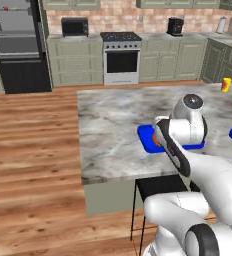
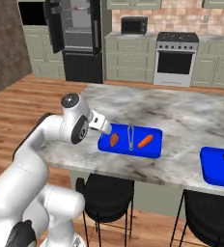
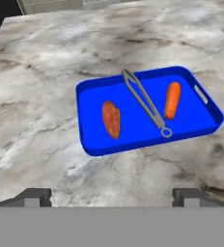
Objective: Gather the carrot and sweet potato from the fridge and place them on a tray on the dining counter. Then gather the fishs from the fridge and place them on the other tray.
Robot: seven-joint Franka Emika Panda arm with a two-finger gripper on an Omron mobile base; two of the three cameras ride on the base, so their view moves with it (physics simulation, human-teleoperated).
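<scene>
Vegetables are lying on the nearer blue tray [image 3: 90,140], which is sitting on the marble table [image 3: 41,96]: the sweet potato [image 3: 111,119] is resting in the tray's end nearest the robot's shoulder side, the carrot [image 3: 171,100] toward the far end, and a pair of metal tongs [image 3: 145,102] is lying between them, touching neither. The gripper [image 3: 112,195] is hovering just off the tray's near edge with its fingertips [image 3: 34,197] standing wide apart and nothing between them. With both roots down, the fish step is looking like the one left; a second blue tray [image 2: 215,169] is waiting further along the table from the first tray, with another pair of tongs on it. Back across the wood floor from the tray, the black fridge [image 2: 77,41] is standing with its doors open and something small and red is showing on an upper shelf, too small to tell. The fish are likely to be light, slim and slick, so gripping across the thickest part of the body seems safest.
</scene>
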